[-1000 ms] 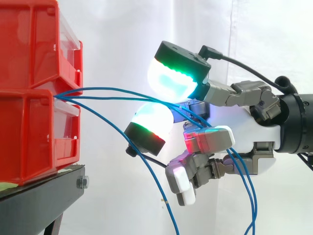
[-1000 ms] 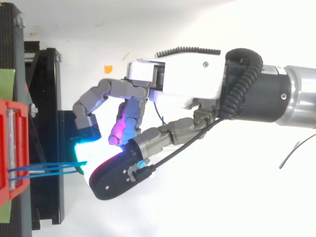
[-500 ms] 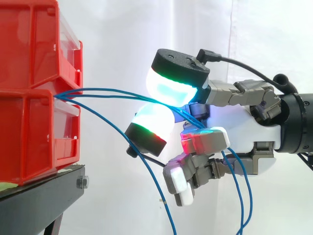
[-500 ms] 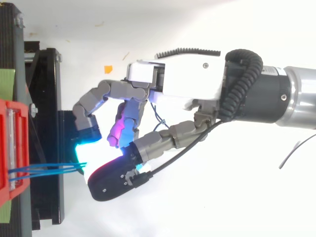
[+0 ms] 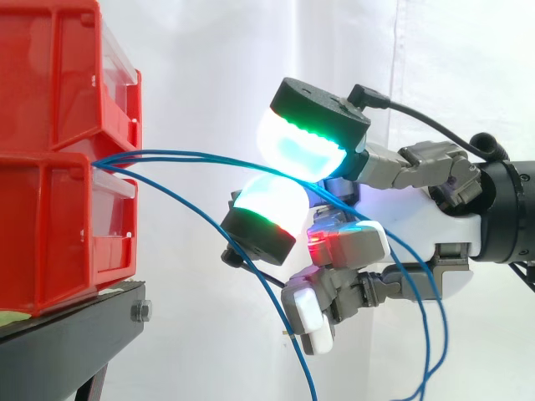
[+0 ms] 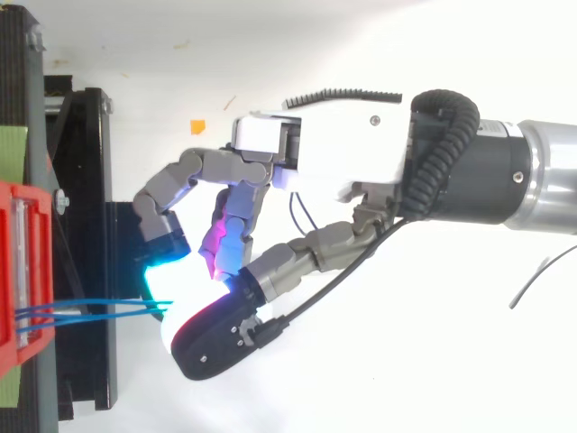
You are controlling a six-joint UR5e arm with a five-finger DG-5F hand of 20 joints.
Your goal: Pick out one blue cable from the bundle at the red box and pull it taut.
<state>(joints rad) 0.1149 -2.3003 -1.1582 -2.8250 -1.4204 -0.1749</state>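
Several thin blue cables (image 5: 184, 154) come out of the stacked red bins (image 5: 50, 167) at the left and arc toward the hand (image 5: 418, 217). Two cables run in between two glowing fingertips (image 5: 301, 146) that are pressed together. They then sag down in front of the palm. Another cable (image 5: 276, 317) hangs free below the hand. From above, the cables (image 6: 90, 309) leave the red bin (image 6: 22, 262) and end between the pads of the hand (image 6: 334, 153). The other fingers are curled under the palm.
The bins rest on a black stand (image 5: 67, 342) whose edge lies just left of the fingertips. A white curtain fills the background. A small orange scrap (image 6: 196, 125) lies on the white floor above the hand.
The two big pads have closed together on the cables and have shifted slightly right, away from the bins. The hanging cable loops have swung further right.
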